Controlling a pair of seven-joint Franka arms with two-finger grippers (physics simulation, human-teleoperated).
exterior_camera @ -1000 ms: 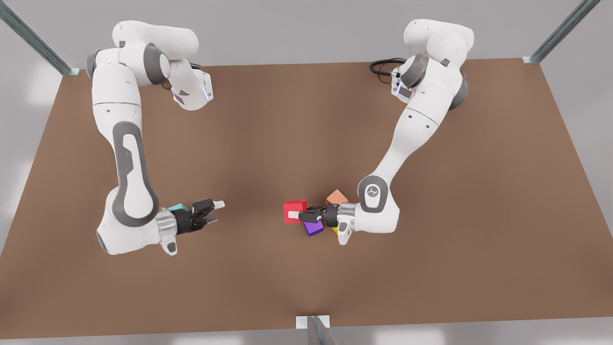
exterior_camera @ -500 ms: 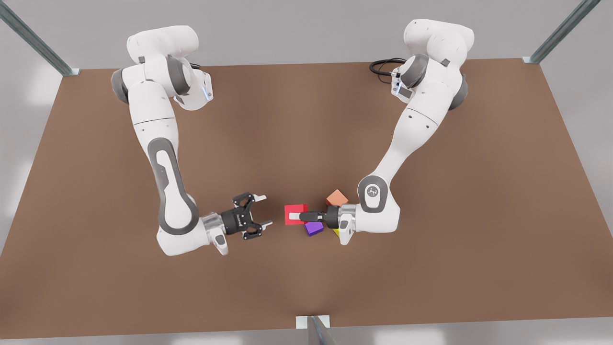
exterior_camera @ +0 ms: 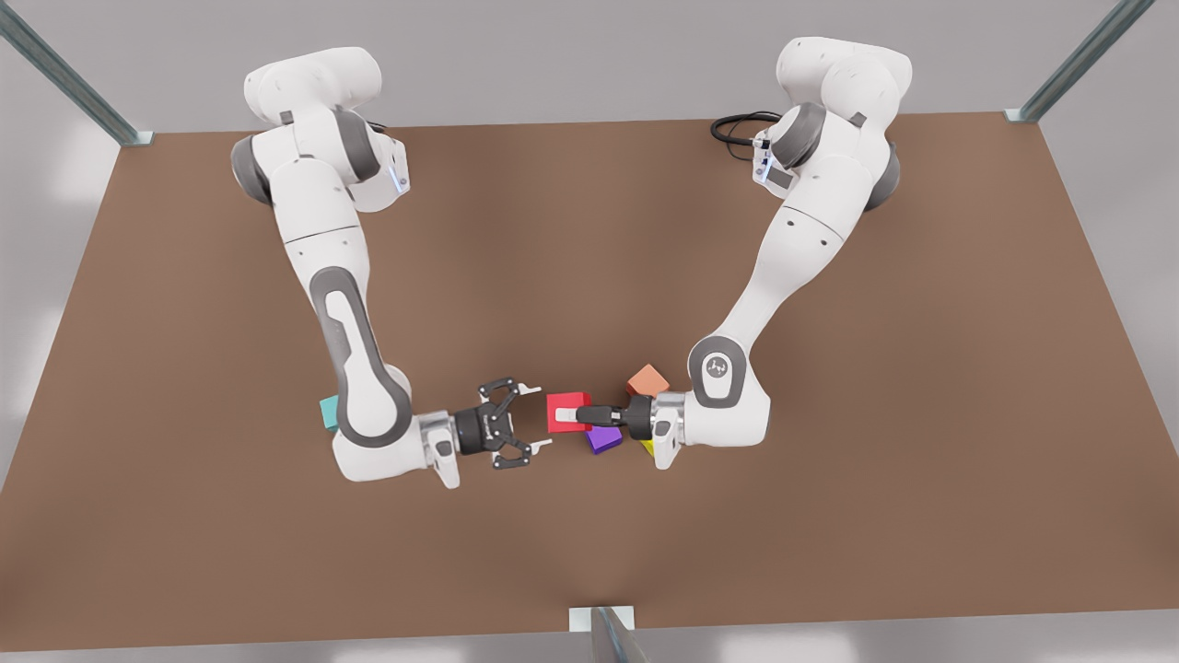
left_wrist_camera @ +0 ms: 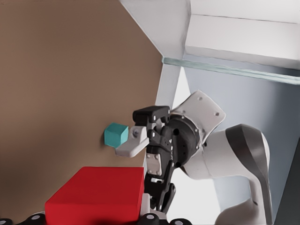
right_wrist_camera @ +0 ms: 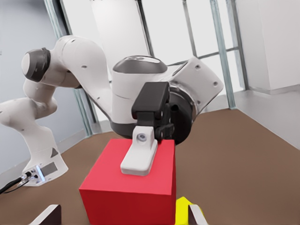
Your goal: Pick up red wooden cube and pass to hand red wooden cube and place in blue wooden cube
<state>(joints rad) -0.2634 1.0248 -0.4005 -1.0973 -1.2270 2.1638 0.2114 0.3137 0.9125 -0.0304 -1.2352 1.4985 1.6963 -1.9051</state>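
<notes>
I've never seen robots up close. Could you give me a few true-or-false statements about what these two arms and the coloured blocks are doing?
1. The left tool grips the bright red wooden cube. True.
2. The right tool is shut. False: its fingers are spread open, close to the red cube.
3. The teal wooden cube sits among the other coloured cubes. False: it lies apart on the brown table, by the right arm.
4. A salmon-orange wooden cube and a purple wooden cube lie near the left tool. True.
</notes>
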